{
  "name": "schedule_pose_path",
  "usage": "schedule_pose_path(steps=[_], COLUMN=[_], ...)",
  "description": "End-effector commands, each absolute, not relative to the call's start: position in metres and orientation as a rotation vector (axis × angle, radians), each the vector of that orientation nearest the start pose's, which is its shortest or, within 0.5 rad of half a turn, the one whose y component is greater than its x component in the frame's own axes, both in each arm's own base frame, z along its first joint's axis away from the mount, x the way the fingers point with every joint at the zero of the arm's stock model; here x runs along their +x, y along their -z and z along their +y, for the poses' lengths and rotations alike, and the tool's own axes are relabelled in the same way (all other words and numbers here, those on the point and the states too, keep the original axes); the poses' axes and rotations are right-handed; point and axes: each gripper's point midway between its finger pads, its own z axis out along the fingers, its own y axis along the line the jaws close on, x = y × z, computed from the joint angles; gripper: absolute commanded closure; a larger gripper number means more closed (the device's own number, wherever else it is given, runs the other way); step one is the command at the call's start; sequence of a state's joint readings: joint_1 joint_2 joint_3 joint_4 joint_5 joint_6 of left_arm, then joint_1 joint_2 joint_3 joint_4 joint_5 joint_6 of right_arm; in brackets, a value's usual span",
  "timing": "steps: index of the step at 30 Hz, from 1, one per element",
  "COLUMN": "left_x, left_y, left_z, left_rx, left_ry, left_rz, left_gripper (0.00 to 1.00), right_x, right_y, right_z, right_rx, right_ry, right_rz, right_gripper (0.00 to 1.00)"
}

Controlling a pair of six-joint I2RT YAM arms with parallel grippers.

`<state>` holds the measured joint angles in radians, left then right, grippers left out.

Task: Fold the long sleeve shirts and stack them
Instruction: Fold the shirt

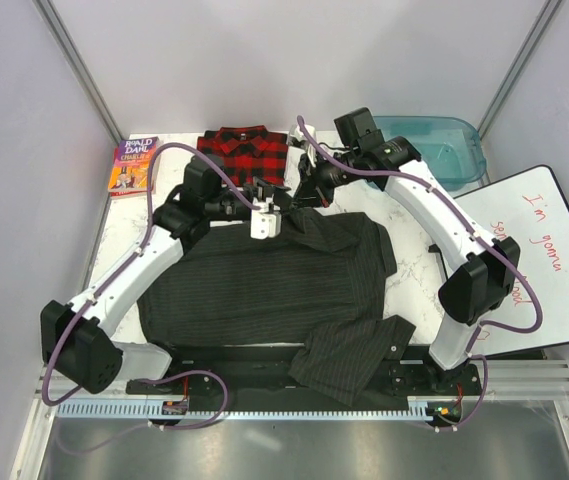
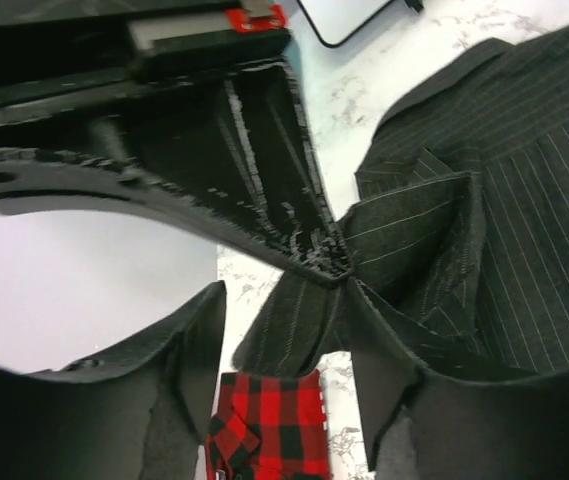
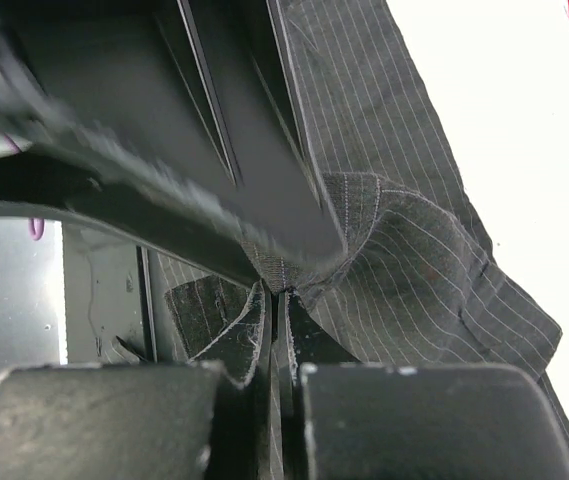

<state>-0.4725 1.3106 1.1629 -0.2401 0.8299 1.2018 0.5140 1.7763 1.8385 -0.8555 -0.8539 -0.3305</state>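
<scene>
The charcoal pinstriped shirt (image 1: 274,285) lies spread over the middle of the table, one sleeve (image 1: 349,360) trailing over the near edge. The red-and-black plaid shirt (image 1: 247,152) lies folded at the back. Both grippers meet at the charcoal shirt's back edge. My right gripper (image 1: 309,195) is shut on a raised fold of charcoal fabric (image 3: 414,260), pinched at its tips (image 3: 279,295). My left gripper (image 1: 264,222) is open, its fingers wide apart (image 2: 289,340) on either side of a strip of that fabric (image 2: 294,320). The plaid shirt (image 2: 269,425) shows beyond them.
A colourful paperback book (image 1: 132,165) lies at the back left. A teal plastic bin (image 1: 444,150) stands at the back right. A whiteboard (image 1: 544,255) with red writing lies off the table's right side. White walls close in on the left and right.
</scene>
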Motion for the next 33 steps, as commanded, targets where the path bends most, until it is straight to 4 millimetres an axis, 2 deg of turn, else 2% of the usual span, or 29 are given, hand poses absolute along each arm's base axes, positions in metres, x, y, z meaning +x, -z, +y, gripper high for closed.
schedule_pose_path(steps=[1,4,5,8,9,10,11,12,14,15,17,18,19,20,21,22,23,25,27,30,33], left_x=[0.308,0.306,0.305,0.306,0.303,0.303,0.299,0.294,0.277,0.271,0.248,0.239,0.226,0.212,0.2,0.183,0.169,0.142,0.119,0.101,0.101], left_y=[-0.299,-0.296,-0.296,-0.295,-0.295,-0.295,-0.292,-0.288,-0.286,-0.286,-0.296,-0.3,-0.311,-0.311,-0.315,-0.331,-0.331,-0.343,-0.342,-0.33,-0.32], left_z=[-0.284,-0.283,-0.282,-0.274,-0.27,-0.265,-0.261,-0.258,-0.249,-0.247,-0.244,-0.244,-0.246,-0.243,-0.244,-0.246,-0.244,-0.249,-0.253,-0.258,-0.266], left_rx=[1.734,1.742,1.74,1.707,1.699,1.673,1.669,1.675,1.665,1.657,1.634,1.63,1.621,1.631,1.639,1.631,1.637,1.62,1.629,1.635,1.576], left_ry=[0.223,0.218,0.22,0.227,0.233,0.237,0.248,0.258,0.282,0.297,0.381,0.416,0.475,0.53,0.585,0.676,0.745,0.894,1.008,1.099,1.172], left_rz=[0.691,0.736,0.753,0.859,0.896,0.959,0.99,1.011,1.035,1.041,1.053,1.052,1.045,1.071,1.074,1.049,1.084,1.111,1.156,1.23,1.36], left_gripper=[0.46,0.67,0.81,0.98,0.98,0.98,0.98,0.98,0.98,0.98,0.98,0.98,0.98,0.98,0.98,0.98,0.98,0.98,0.98,0.98,0.98], right_x=[0.29,0.284,0.282,0.279,0.279,0.279,0.285,0.286,0.3,0.303,0.32,0.326,0.342,0.347,0.357,0.362,0.365,0.372,0.374,0.375,0.371], right_y=[-0.305,-0.303,-0.303,-0.304,-0.305,-0.307,-0.308,-0.312,-0.315,-0.321,-0.324,-0.329,-0.334,-0.332,-0.327,-0.325,-0.323,-0.307,-0.288,-0.259,-0.228], right_z=[0.319,0.319,0.319,0.317,0.316,0.314,0.312,0.31,0.3,0.294,0.277,0.269,0.256,0.25,0.246,0.242,0.242,0.244,0.25,0.255,0.258], right_rx=[-1.353,-1.381,-1.387,-1.39,-1.387,-1.376,-1.36,-1.35,-1.3,-1.274,-1.183,-1.14,-1.067,-1.008,-0.976,-0.959,-0.962,-0.959,-0.967,-0.963,-0.975], right_ry=[-1.117,-1.099,-1.097,-1.085,-1.074,-1.06,-1.015,-0.985,-0.88,-0.853,-0.816,-0.802,-0.774,-0.788,-0.768,-0.765,-0.763,-0.769,-0.817,-0.876,-0.928], right_rz=[1.732,1.724,1.722,1.719,1.721,1.726,1.742,1.743,1.776,1.774,1.805,1.806,1.808,1.843,1.867,1.88,1.885,1.923,1.968,2.036,2.097], right_gripper=[1.0,1.0,1.0,0.97,0.93,0.8,0.73,0.62,0.56,0.49,0.41,0.27,0.21,0.16,0.13,0.13,0.12,0.13,0.17,0.19,0.21])
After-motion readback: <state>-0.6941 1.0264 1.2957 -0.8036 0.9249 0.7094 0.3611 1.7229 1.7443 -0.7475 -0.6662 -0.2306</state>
